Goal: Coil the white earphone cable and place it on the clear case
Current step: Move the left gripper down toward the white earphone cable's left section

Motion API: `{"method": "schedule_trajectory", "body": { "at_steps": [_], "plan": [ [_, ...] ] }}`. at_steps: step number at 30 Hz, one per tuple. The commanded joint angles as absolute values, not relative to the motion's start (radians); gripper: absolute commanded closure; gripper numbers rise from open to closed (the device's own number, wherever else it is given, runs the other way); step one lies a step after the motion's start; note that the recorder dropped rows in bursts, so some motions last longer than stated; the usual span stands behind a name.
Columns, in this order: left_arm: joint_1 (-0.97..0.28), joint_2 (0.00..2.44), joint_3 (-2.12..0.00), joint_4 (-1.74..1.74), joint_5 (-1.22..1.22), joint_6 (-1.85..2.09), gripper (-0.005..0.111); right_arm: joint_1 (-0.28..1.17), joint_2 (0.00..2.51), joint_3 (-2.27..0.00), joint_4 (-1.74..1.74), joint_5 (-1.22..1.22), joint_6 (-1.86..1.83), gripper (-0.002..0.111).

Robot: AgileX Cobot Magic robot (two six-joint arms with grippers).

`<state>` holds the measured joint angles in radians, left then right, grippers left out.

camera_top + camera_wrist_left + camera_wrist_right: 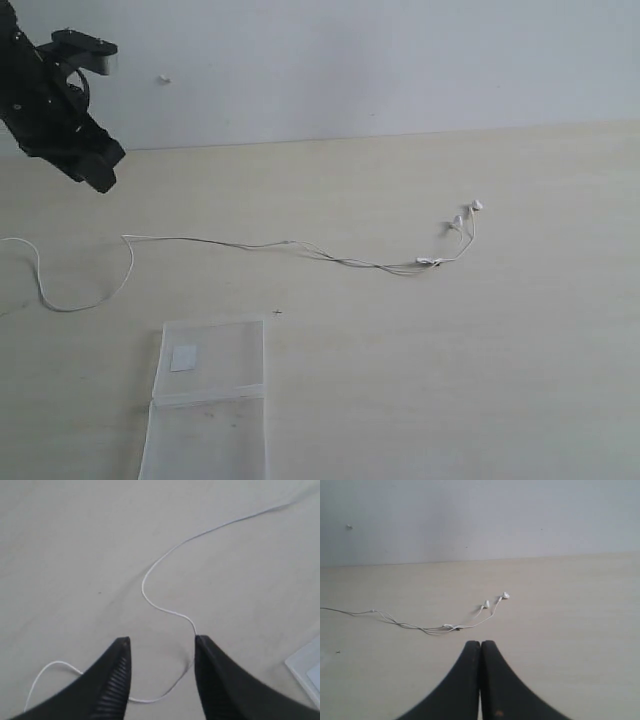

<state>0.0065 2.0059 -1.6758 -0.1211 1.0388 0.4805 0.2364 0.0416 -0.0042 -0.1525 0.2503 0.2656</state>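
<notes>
The white earphone cable (250, 244) lies stretched across the table, looping at the left end and ending in two earbuds (468, 212) at the right, with the inline remote (428, 261) just before them. The clear case (210, 395) lies open and flat near the front left, its whitish patch (184, 357) in the far half. My left gripper (162, 641) hangs open above the cable's left loop (150, 597), touching nothing; its arm (60, 110) shows at the upper left. My right gripper (480, 643) is shut and empty, short of the remote (451, 626) and earbuds (496, 600).
A pale wall (350, 60) rises behind the table's far edge. A corner of the clear case (306, 667) shows at the edge of the left wrist view. A tiny dark speck (277, 312) lies on the table just beyond the case.
</notes>
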Motion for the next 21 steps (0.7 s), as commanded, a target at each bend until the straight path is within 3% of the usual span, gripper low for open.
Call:
{"method": "schedule_trajectory", "body": {
  "at_steps": [1, 21],
  "plan": [
    [-0.001, 2.101, -1.775, -0.110, 1.098, 0.433, 0.058, 0.232, 0.035, 0.000, -0.158, 0.240, 0.262, 0.108],
    [-0.075, 2.309, -1.876, 0.139, 1.160, 0.309, 0.058, 0.232, 0.035, 0.000, -0.156, 0.240, 0.262, 0.108]
  ]
}}
